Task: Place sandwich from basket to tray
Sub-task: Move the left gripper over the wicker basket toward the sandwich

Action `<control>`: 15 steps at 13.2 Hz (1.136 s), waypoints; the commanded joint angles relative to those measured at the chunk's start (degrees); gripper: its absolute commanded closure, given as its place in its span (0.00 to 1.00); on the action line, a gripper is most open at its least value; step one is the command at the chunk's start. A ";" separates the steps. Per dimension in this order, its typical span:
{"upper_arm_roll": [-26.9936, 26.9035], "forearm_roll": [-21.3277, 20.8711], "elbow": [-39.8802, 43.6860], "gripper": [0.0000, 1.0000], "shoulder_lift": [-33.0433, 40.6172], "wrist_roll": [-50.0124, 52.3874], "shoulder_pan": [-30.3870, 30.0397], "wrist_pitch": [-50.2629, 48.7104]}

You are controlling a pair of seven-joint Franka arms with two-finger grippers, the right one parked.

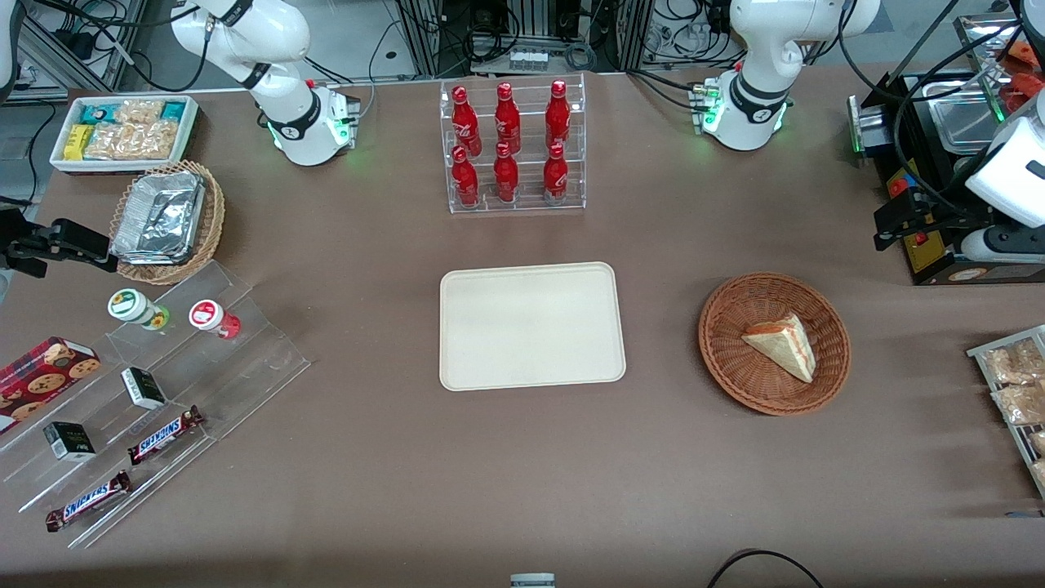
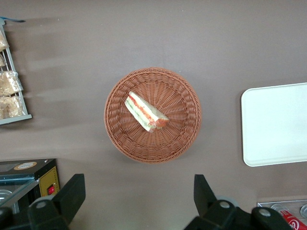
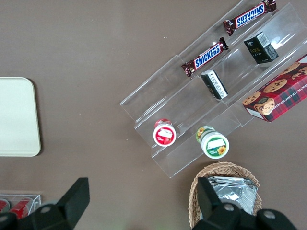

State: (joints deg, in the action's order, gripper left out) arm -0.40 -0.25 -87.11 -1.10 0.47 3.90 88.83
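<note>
Gripper: in the wrist view only the two dark fingers show, spread wide apart, bases cut by the frame edge. In the front view it's inside the frame at the working arm's end of the table; fingers can be made out there.
Tray: cut off by the wrist view's edge, approx. half visible.
Sandwich: filling layers too small to tell apart in the front view.
Snack rack: partly cut by the frame edge; pkg labels unreadable.

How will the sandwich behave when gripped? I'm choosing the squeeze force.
The sandwich is probably soft: pale bread over stacked filling layers, so it may squash or shear apart. Lying flat in the basket, it shouldn't roll. The open gripper is above it.
</note>
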 commanded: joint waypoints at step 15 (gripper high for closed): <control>0.31 -0.02 -26.69 0.00 1.54 12.77 -2.05 25.57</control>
State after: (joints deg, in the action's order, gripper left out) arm -0.57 -0.25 -108.66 -1.35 7.81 2.18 109.04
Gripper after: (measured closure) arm 0.000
